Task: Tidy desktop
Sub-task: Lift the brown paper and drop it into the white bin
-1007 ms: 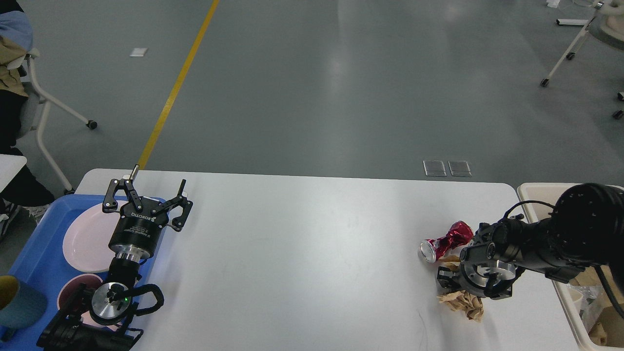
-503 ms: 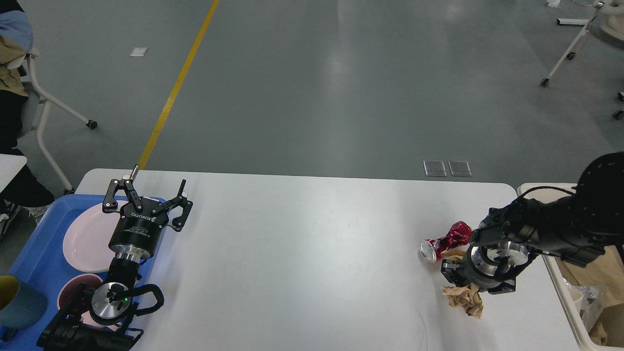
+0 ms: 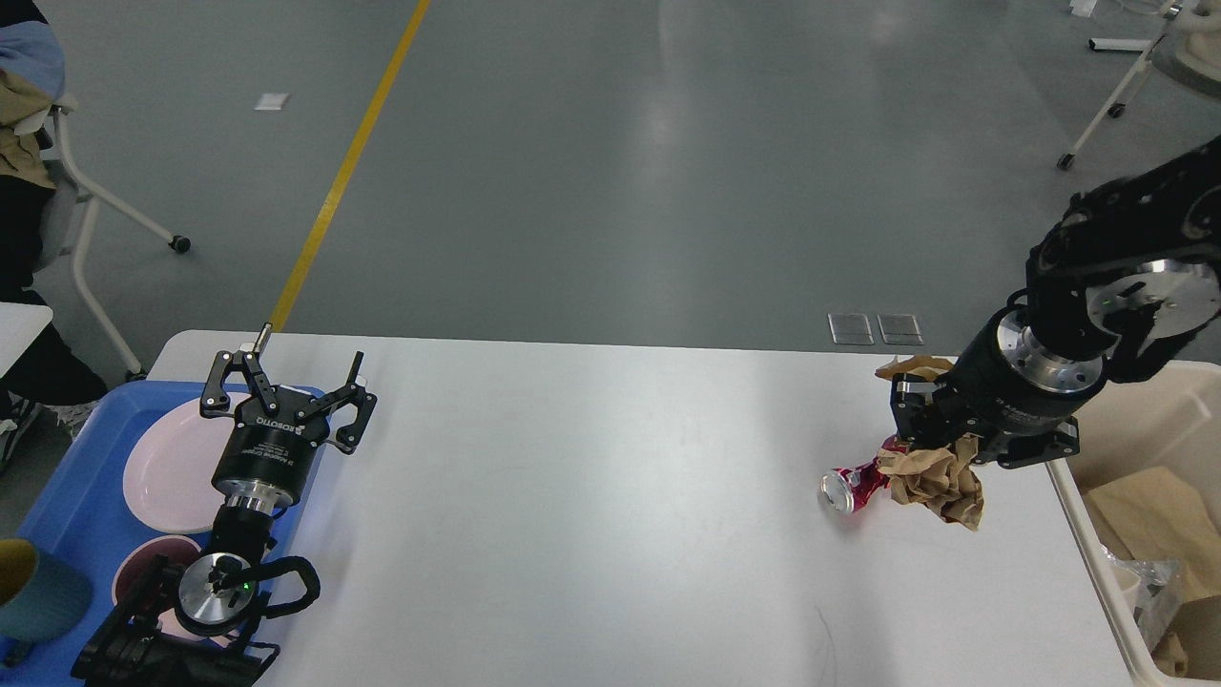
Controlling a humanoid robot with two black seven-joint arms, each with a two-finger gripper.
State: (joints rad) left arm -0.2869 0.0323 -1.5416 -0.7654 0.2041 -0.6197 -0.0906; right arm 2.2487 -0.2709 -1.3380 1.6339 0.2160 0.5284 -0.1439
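Surface: the desktop [image 3: 591, 496] is a white rectangle with rounded corners, mostly bare; remaining litter lies near its right edge.
Right end effector: the right end effector [image 3: 940, 448] hangs above the right part of the surface, closed on a crumpled brown paper wad [image 3: 940, 482] that dangles beneath it.
Left end effector: the left end effector [image 3: 286, 391] hovers by the far-left corner, fingers spread wide, holding nothing.
Key relation: the beige bin [image 3: 1135, 439] stands just beyond the right edge, directly to the right of the held wad; the right arm is by far the nearer one.
Remaining item: a crushed red can [image 3: 858, 477] lies on the surface just left of the wad, its long axis running from near-left to far-right, open end toward the near-left.
Left-edge items: a blue tray [image 3: 86, 477] holds a pink plate [image 3: 172, 468] and a bowl [image 3: 143, 568].
Obstruction: judged minimal; only the bin's rim lies between the wad and the bin's interior.
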